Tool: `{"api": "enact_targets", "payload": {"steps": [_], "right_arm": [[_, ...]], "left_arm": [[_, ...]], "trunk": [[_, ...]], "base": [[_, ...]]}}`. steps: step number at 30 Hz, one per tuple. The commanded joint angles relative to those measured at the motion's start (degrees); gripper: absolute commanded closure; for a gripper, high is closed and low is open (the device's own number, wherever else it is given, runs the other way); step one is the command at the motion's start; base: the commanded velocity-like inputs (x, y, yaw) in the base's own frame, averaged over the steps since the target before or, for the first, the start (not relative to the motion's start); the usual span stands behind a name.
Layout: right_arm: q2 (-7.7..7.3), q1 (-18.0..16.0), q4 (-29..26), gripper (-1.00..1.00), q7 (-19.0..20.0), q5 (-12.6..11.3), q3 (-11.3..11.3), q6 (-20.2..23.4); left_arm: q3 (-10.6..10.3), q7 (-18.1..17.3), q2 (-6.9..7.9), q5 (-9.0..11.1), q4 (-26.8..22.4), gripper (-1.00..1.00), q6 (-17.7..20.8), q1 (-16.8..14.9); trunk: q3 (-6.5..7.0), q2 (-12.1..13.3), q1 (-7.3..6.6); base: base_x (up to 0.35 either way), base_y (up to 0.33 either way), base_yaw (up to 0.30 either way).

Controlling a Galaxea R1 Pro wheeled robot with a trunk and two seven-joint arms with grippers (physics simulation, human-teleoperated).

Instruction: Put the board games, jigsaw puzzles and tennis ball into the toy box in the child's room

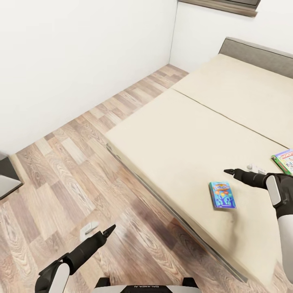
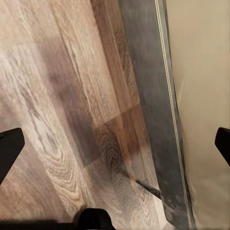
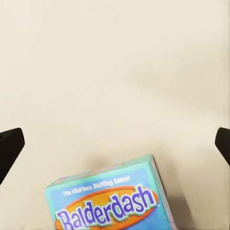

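Low over the plank floor (image 1: pixel 69 171), the left gripper (image 1: pixel 106 232) hangs empty, its jaws apart. Right gripper (image 1: pixel 229 172) hovers spread above the Balderdash box (image 1: pixel 222 195) on the bed (image 1: pixel 183 138); Monopoly box (image 1: pixel 285 160) lies beyond. Neither looks collected yet.

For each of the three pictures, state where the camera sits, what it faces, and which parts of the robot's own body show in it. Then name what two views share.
Head view: on the robot's head, looking down over the bed and wood floor; left gripper and right gripper show.
Left wrist view: near the left gripper, facing floor and bed frame; dark fingertips at both edges.
Right wrist view: near the right gripper, facing the mattress and the blue board game, printed "Balderdash"; fingertips at both edges.
Shared: head and right wrist views both show the blue board game.
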Motion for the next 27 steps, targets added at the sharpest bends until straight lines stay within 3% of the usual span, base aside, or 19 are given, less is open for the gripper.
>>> {"api": "enact_targets", "payload": {"steps": [1, 11, 27], "right_arm": [[0.05, 0.0, 0.0, -1.0, 0.1, 0.0, -0.1, 0.3], [0.35, 0.0, 0.1, -1.0, -0.2, 0.2, 0.1, 0.4], [0.7, -0.1, 2.9, -1.0, -0.3, 0.5, 0.5, 0.4]], "left_arm": [[0.2, -0.2, -0.07, 0.3, 0.0, -1.0, 0.5, 0.0], [0.2, -0.2, -0.07, 0.3, 0.0, -1.0, 0.5, -0.1], [0.2, -0.2, -0.07, 0.3, 0.0, -1.0, 0.5, -0.1]], "trunk": [[-0.03, 0.0, -0.02], [-0.03, 0.0, -0.02], [-0.03, 0.0, -0.02]], "base": [[-0.192, 0.0, 0.0], [-0.133, 0.0, 0.0], [-0.024, 0.0, 0.0]]}}
